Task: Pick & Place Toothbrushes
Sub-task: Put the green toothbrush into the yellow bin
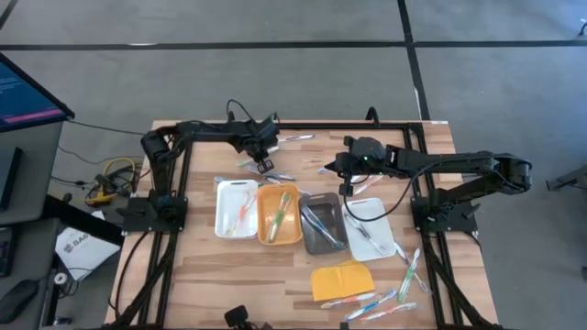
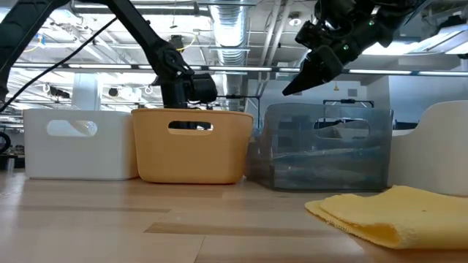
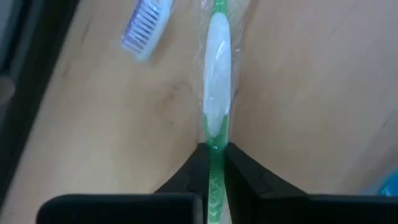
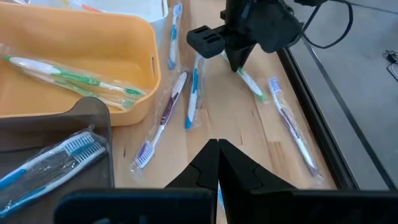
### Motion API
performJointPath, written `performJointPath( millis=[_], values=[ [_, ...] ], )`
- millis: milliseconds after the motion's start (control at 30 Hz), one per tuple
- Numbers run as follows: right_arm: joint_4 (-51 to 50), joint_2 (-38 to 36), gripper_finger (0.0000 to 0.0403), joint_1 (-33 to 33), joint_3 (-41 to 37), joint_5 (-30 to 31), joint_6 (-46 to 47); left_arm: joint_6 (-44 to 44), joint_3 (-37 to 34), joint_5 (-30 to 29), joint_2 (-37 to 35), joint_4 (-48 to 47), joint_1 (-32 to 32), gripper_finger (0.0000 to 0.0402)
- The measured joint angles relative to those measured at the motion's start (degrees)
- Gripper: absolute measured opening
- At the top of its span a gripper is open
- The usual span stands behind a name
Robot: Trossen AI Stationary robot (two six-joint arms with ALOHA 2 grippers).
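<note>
My left gripper (image 1: 263,161) is down at the far middle of the table, beyond the trays, shut on a green-and-white toothbrush (image 3: 217,93) in a clear wrapper. My right gripper (image 1: 343,174) hovers shut and high beyond the grey tray (image 1: 321,223), touching nothing; the low view shows my right gripper (image 2: 292,86) well above the trays. Loose toothbrushes lie on the wood near my left gripper: a purple one (image 4: 158,127), a blue one (image 4: 194,93) and another purple one (image 4: 292,127). More toothbrushes lie in the orange tray (image 1: 280,214), in the grey tray and by the table's near right corner (image 1: 378,305). My left gripper pinches the green-and-white toothbrush between its two fingers on a green stretch of the handle (image 3: 215,158), wrapper included. The fingers (image 4: 238,59) come from above, pointing down, across the handle near one end. The rest of the toothbrush (image 4: 254,86) lies along the wood.
Four trays stand in a row across the middle: white (image 1: 236,208), orange, grey, white (image 1: 369,229). A yellow cloth-like pad (image 1: 341,280) lies near the front. The dark table frame (image 4: 323,124) runs along the far edge close behind the loose brushes.
</note>
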Motion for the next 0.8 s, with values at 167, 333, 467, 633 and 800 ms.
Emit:
performJointPath(
  millis=[167, 333, 467, 633, 800],
  values=[
    [0.23, 0.02, 0.0000, 0.02, 0.00, 0.00, 3.68, 0.38, -0.02, -1.64, -2.82, 0.01, -1.61, 0.0002],
    [0.37, 0.02, 0.0000, 0.02, 0.00, 0.00, 8.73, 0.22, -0.25, -1.57, -9.44, 0.13, -4.61, 0.0001],
    [0.34, 0.02, 0.0000, 0.29, 0.00, 0.00, 13.36, -1.46, -0.47, -1.48, -16.26, 0.02, -7.25, 0.0001],
    [0.52, 0.02, 0.0000, 2.42, -0.02, 0.02, 18.40, -5.70, -3.43, 1.30, -25.42, 1.85, -11.02, 0.0001],
    [5.67, 0.02, 0.0000, 6.73, -0.02, -0.88, 20.00, -8.99, -9.45, 4.43, -35.01, 9.50, -16.44, 0.0001]
  ],
)
